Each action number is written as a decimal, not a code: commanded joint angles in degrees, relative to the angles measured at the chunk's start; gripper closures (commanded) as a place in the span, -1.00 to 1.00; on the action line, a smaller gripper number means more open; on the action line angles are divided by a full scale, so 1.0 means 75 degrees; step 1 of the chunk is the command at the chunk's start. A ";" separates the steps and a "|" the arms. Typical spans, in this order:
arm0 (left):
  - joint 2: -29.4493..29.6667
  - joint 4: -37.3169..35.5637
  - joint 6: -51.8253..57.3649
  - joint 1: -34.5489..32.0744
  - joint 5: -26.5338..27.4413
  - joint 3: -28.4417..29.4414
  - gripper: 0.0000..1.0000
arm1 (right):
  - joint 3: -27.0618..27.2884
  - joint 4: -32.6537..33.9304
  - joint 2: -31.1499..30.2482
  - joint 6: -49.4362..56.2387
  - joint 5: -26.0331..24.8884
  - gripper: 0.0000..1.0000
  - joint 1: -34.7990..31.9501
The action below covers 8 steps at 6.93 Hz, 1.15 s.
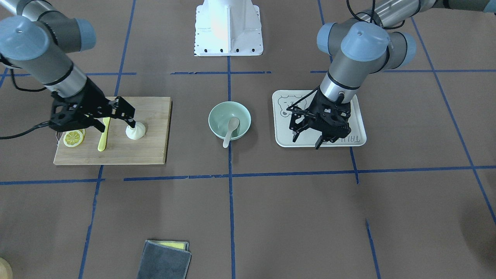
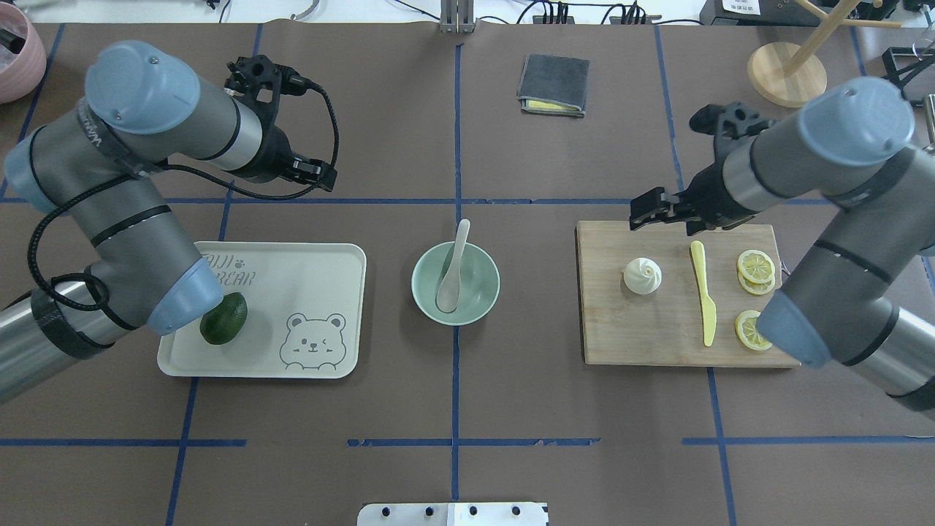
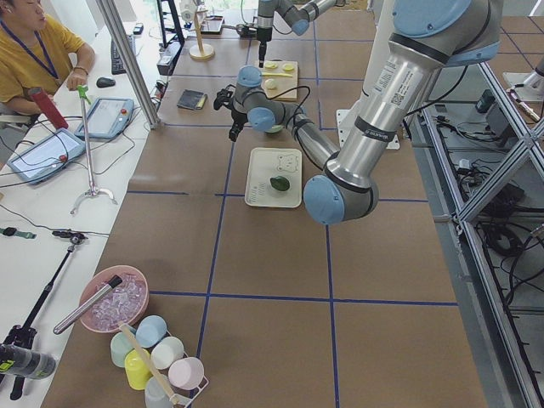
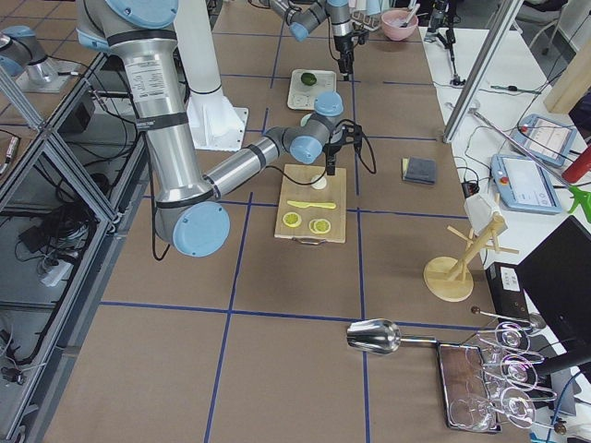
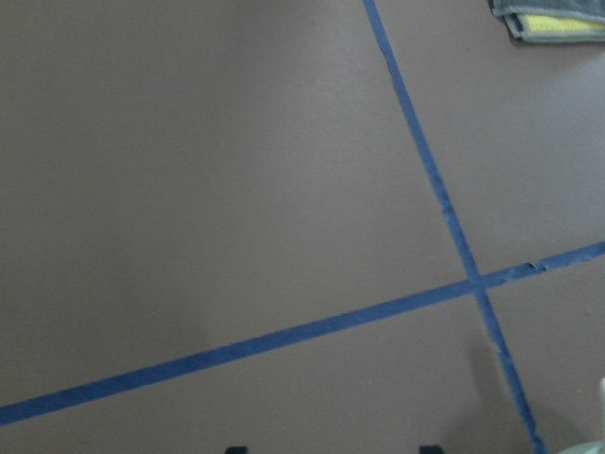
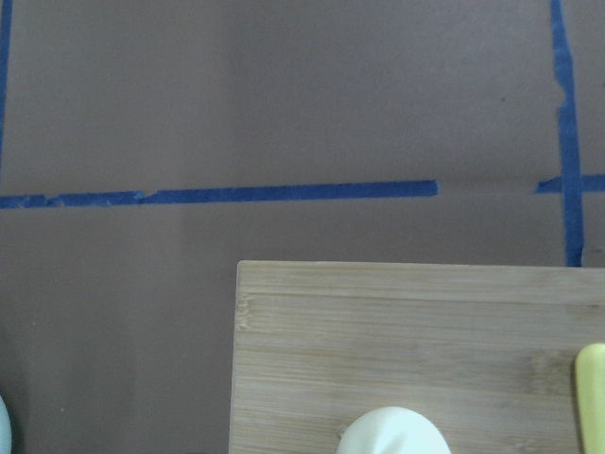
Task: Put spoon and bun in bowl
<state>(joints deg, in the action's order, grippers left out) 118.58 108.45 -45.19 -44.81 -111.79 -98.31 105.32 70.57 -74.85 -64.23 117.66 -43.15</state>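
Note:
The pale mint-green bowl (image 1: 217, 112) (image 2: 482, 292) stands at the table's middle. The off-white spoon (image 1: 231, 130) (image 2: 454, 267) lies in it, scoop inside and handle sticking out over the rim. The white pleated bun (image 1: 135, 131) (image 2: 642, 275) sits on the wooden cutting board (image 1: 155, 151) (image 2: 657, 336); its top shows in the right wrist view (image 6: 392, 433). My right gripper (image 1: 131, 116) (image 2: 649, 208) hovers open and empty just above and beside the bun. My left gripper (image 1: 308, 138) (image 2: 310, 172) is open and empty above the bare table just beyond the white bear-print tray (image 1: 358, 139) (image 2: 321, 270).
A yellow plastic knife (image 2: 703, 292) and lemon slices (image 2: 755, 267) lie on the board beside the bun. A green avocado (image 2: 223, 318) sits on the tray. A folded grey cloth (image 2: 554, 86) lies on the far side. A wooden stand (image 2: 787, 73) is at the far right.

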 commanded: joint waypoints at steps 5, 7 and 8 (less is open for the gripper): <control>-0.0166 -0.0023 0.0026 -0.0002 0.0035 -0.0063 -0.49 | -0.0120 0.1605 0.0171 -0.0107 -0.1669 -0.78 0.1206; -0.0178 -0.0023 0.0026 -0.0002 0.0035 -0.0087 -0.50 | -0.0424 0.1618 0.0405 -0.0107 -0.1870 -0.78 0.1312; -0.0190 -0.0023 0.0026 -0.0002 0.0035 -0.0087 -0.50 | -0.0379 0.1618 0.0394 -0.0096 -0.1894 -0.60 0.1243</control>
<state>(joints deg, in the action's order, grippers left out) 117.23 108.28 -44.99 -44.83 -111.53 -98.94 102.58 82.67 -72.12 -65.02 103.90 -33.64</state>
